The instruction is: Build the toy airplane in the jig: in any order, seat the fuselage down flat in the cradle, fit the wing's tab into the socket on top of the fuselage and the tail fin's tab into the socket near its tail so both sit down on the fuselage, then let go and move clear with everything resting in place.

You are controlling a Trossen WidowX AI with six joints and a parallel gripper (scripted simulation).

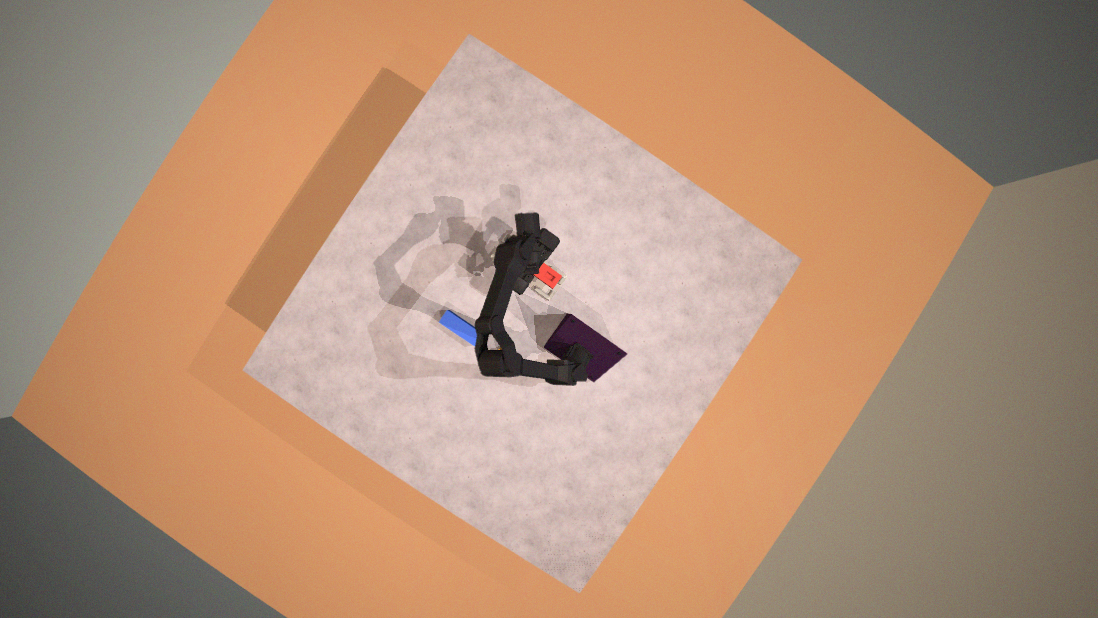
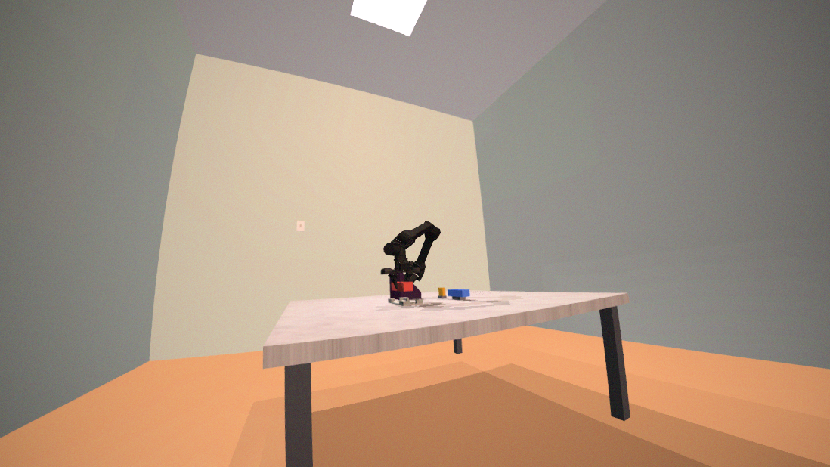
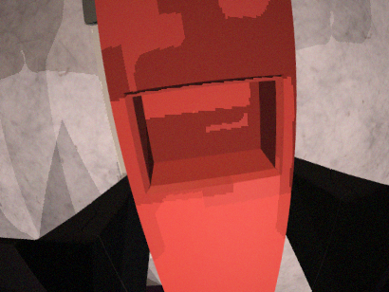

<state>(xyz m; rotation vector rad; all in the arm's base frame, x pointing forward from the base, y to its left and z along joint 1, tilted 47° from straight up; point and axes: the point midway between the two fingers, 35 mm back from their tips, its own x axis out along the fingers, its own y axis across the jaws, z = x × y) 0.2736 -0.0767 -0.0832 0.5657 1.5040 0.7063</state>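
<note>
My gripper [image 3: 205,168] is shut on the sides of the red fuselage [image 1: 549,275] [image 2: 404,286] [image 3: 218,232], whose open rectangular socket faces up in the wrist view. The fuselage hangs a little above the pale cradle [image 1: 540,290] [image 2: 413,301], with a gap between them in the exterior view. In the top view the arm covers part of both. The blue wing [image 1: 458,327] [image 2: 458,292] stands apart from the cradle, raised on a small dark support. The orange tail fin [image 2: 441,292] stands beside the wing; the arm hides nearly all of it in the top view.
A dark purple block [image 1: 597,347] [image 2: 415,292] stands close to the cradle, by the arm's base. The black arm [image 1: 499,295] [image 2: 426,249] arches over the table [image 1: 653,230] [image 2: 348,324], passing above the wing's end in the top view.
</note>
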